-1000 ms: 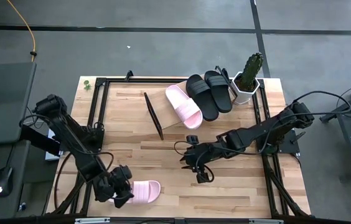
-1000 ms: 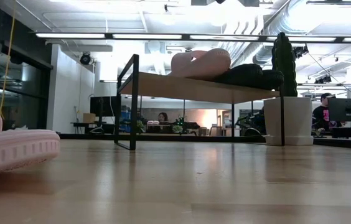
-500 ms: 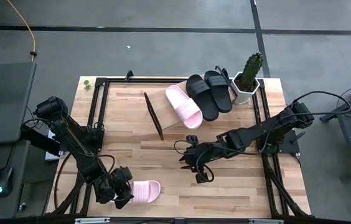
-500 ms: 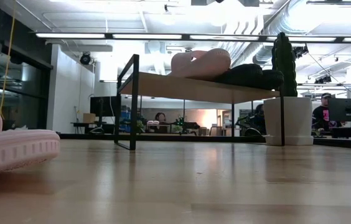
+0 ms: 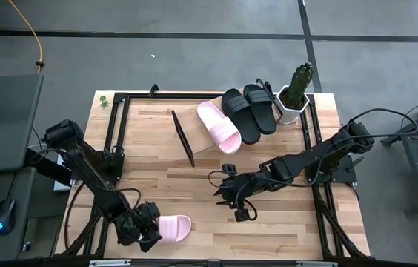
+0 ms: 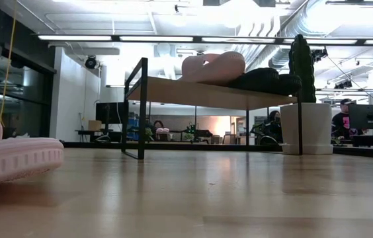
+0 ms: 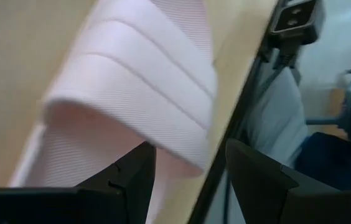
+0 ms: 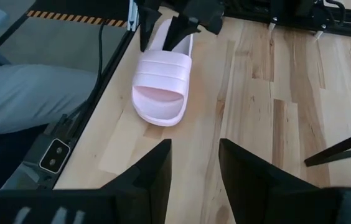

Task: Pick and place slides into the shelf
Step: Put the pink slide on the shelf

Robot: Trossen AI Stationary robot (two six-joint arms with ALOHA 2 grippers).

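One pale pink slide (image 5: 176,228) lies sole-down near the table's near edge, left of middle; it also shows in the low view (image 6: 8,158) and the right wrist view (image 8: 161,87). My left gripper (image 5: 144,228) is open at its heel end, and the slide's strap (image 7: 138,81) sits just ahead of the fingers. My right gripper (image 5: 237,206) hangs open over bare table at the middle. The shelf (image 5: 203,142) stands at the far side and carries a pink slide (image 5: 219,126) and two black slides (image 5: 242,115). My left gripper comes at the slide's heel end slanting down from the table's left. One finger (image 7: 126,183) is over the footbed and the other (image 7: 256,180) is outside the side wall (image 7: 182,155). I cannot tell whether either finger touches it.
A white pot with a cactus (image 5: 292,102) stands right of the shelf at the far right corner. Black frame rails (image 5: 116,148) run along the table's sides. A grey cloth shape (image 8: 26,99) lies just beyond the near edge. People sit far behind the table in the low view.
My left gripper has edged a little toward the near edge at the slide's heel end, and its arm has swung slightly with it. The pink slide has stayed in place.
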